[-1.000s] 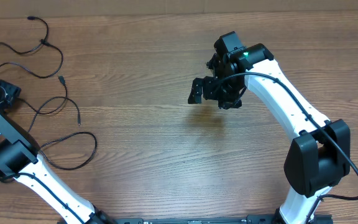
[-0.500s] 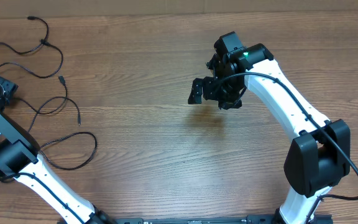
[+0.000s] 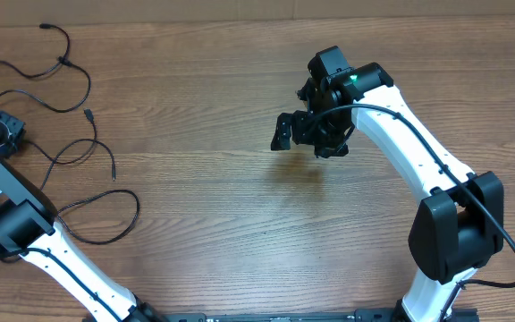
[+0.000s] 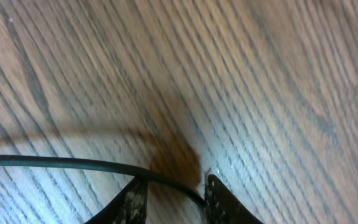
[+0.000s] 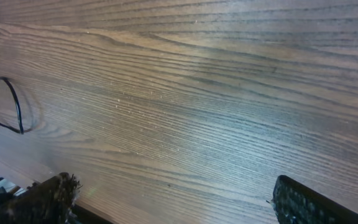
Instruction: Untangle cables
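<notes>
Several thin black cables [image 3: 61, 63] lie loose and spread out at the far left of the wooden table, with small plug ends [image 3: 88, 114] showing. My left gripper [image 3: 5, 125] is low at the table's left edge among them. In the left wrist view its fingertips [image 4: 173, 183] stand a little apart, and one black cable [image 4: 73, 163] runs between them, touching the right finger. My right gripper [image 3: 307, 130] hovers above the table's middle, wide open and empty. A bit of cable [image 5: 17, 106] shows at the left of the right wrist view.
The wooden table [image 3: 240, 206] stretches between the two arms. A cable loop [image 3: 105, 215] lies close to the left arm's base. The table's front edge shows at the lower left of the right wrist view [image 5: 17, 168].
My left gripper has shifted slightly towards the far left edge. The right arm and the cables have not visibly moved.
</notes>
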